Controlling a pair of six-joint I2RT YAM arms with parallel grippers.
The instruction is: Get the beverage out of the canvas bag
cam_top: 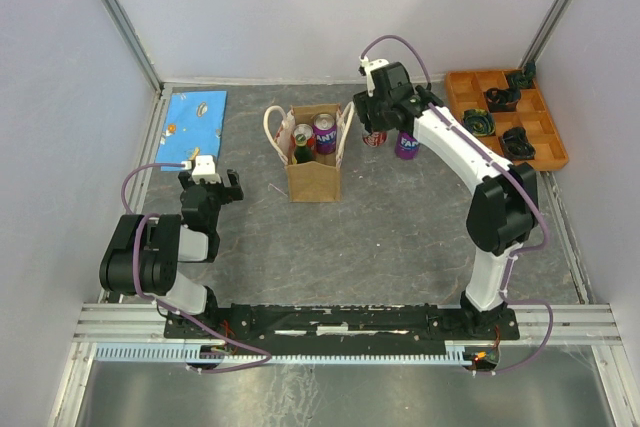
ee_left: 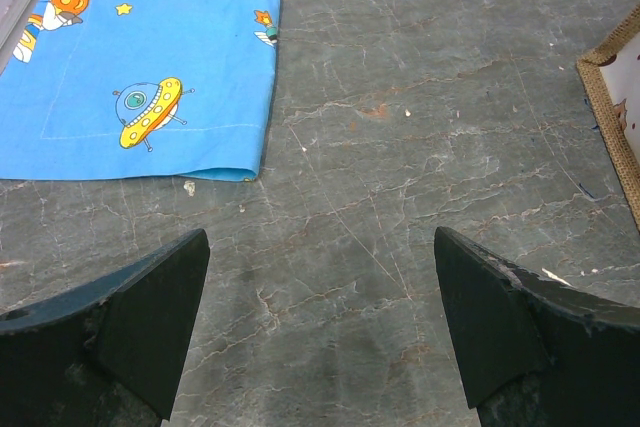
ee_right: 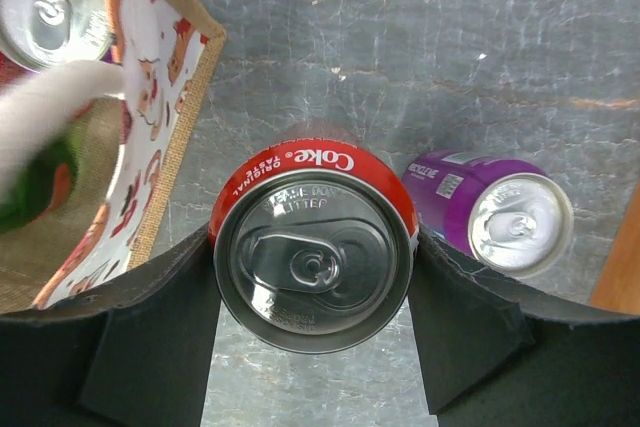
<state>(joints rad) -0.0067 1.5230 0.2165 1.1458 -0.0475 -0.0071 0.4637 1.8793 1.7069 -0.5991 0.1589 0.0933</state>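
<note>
The right pincer is clasping the red Coke can outside the canvas bag, just beside a purple can standing on the counter. Any rightward drift while lowering could be tipping that neighbour. The left pincer is hanging released.

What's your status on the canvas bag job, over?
Right gripper shut on Coke can, outside canvas bag. Left gripper open, empty. Two cans inside it. Purple can close beside Coke can, not blocking.
</note>
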